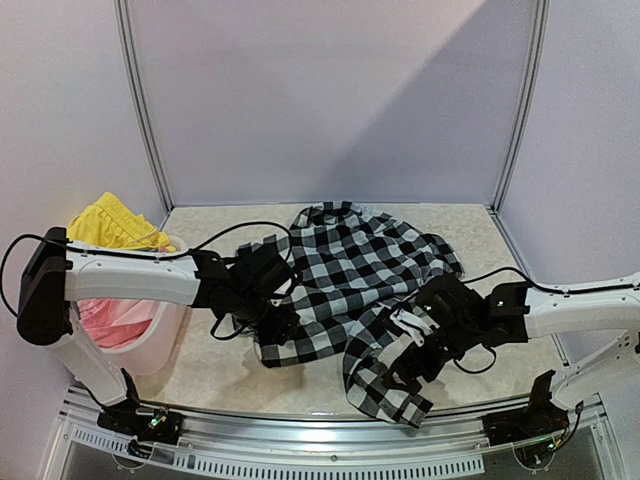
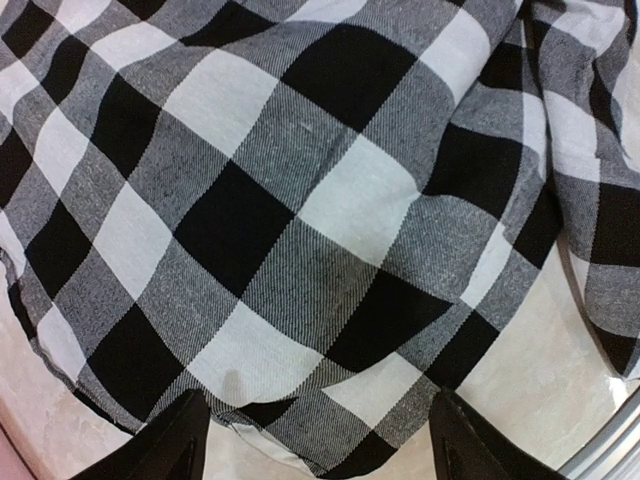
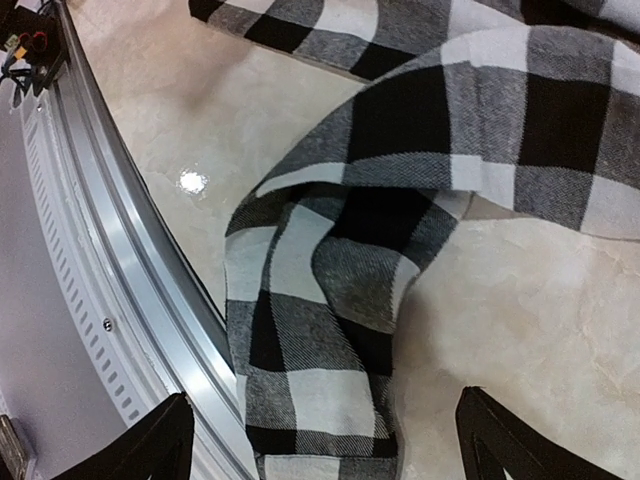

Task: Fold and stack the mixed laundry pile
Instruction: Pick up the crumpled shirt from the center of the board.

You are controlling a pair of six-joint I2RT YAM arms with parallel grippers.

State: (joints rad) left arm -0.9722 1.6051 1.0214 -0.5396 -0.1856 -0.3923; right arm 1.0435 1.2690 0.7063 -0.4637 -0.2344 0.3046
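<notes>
The left gripper (image 2: 325,445) has its jaws spread wide over the near hem of the black-and-white checked shirt (image 1: 350,265), gripping nothing. The right gripper (image 3: 328,440), jaws even wider, hangs over a narrow folded strip of that shirt, which its wrist view shows beside the metal rail (image 3: 140,270). The shirt sprawls on the counter (image 1: 475,235). Only the top view shows, left of the shirt, the white basket (image 1: 165,335) holding a yellow garment (image 1: 110,222) and a pink piece (image 1: 110,318).

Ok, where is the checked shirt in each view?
Top external: shirt spread mid-table, one part trailing to the near edge.
Left wrist: shirt fills most of the frame.
Right wrist: shirt, a folded strip down the middle.
Shared landmark: beige table under it.
</notes>
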